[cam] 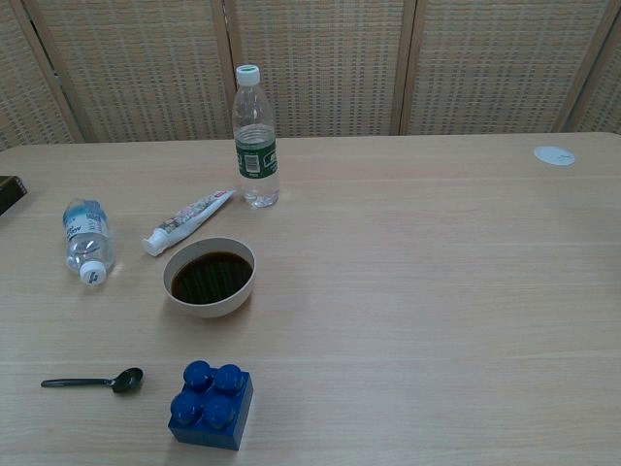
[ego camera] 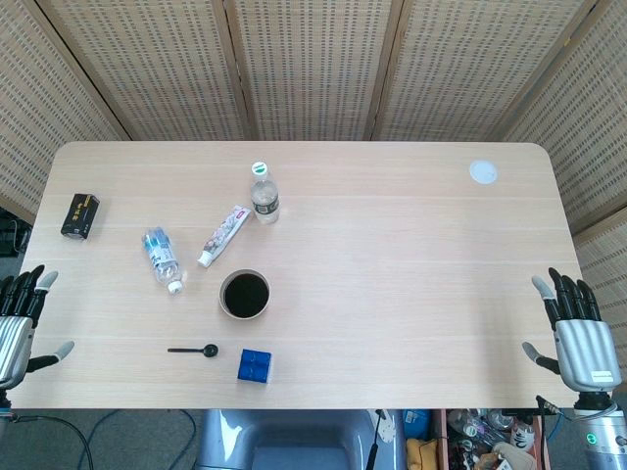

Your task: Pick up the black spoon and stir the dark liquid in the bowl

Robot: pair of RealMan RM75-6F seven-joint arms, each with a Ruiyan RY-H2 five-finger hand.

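A small black spoon [ego camera: 194, 350] [cam: 94, 381] lies flat near the table's front edge, handle pointing left. Behind and to the right of it stands a white bowl [ego camera: 245, 295] [cam: 210, 278] filled with dark liquid. My left hand [ego camera: 20, 315] hovers at the table's left edge, fingers spread and holding nothing, well to the left of the spoon. At the right edge my right hand [ego camera: 576, 329] is likewise spread and holds nothing, far from both objects. Neither hand shows in the chest view.
A blue toy block [ego camera: 255, 365] [cam: 212, 404] sits right of the spoon. Behind the bowl are a toothpaste tube [ego camera: 223, 235] [cam: 187, 220], a lying bottle [ego camera: 163, 258] [cam: 85, 239] and an upright bottle [ego camera: 265, 193] [cam: 255, 137]. A black box [ego camera: 80, 215] and white lid [ego camera: 482, 172] lie farther off.
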